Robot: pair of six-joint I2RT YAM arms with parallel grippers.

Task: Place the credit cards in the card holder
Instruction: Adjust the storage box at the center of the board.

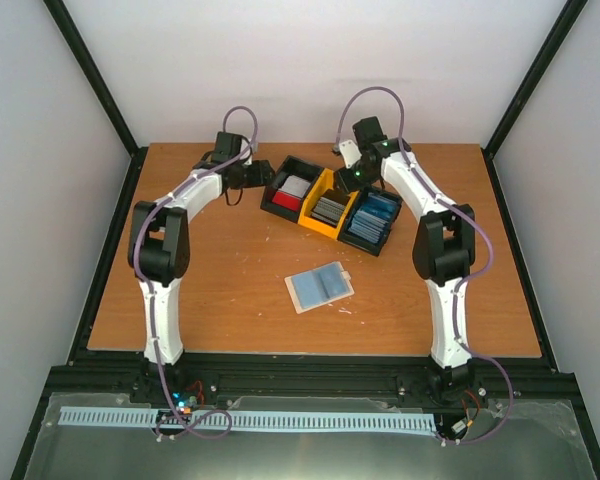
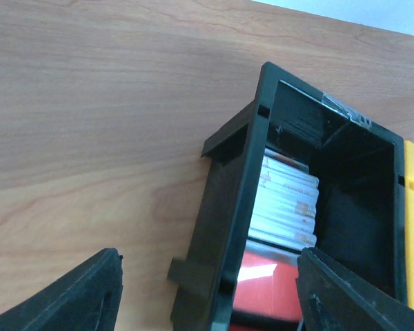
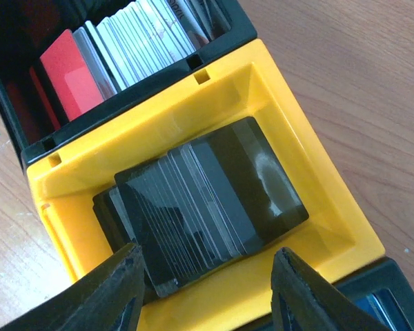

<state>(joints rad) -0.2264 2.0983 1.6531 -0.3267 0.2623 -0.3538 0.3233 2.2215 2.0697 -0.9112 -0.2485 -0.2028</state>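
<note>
At the far side of the tabletop point(image 1: 210, 300), the left hand point(image 2: 210, 298) hangs spread across the outer wall of the bin tray point(image 1: 318, 228), by the black end compartment holding the silver-and-red credit cards point(image 2: 286, 207). The right hand point(image 3: 205, 286), also spread, hovers over the dark grey credit cards point(image 3: 207, 207) in the yellow compartment. The card holder point(image 1: 320, 287) lies flat mid-tabletop, well apart from both hands.
</note>
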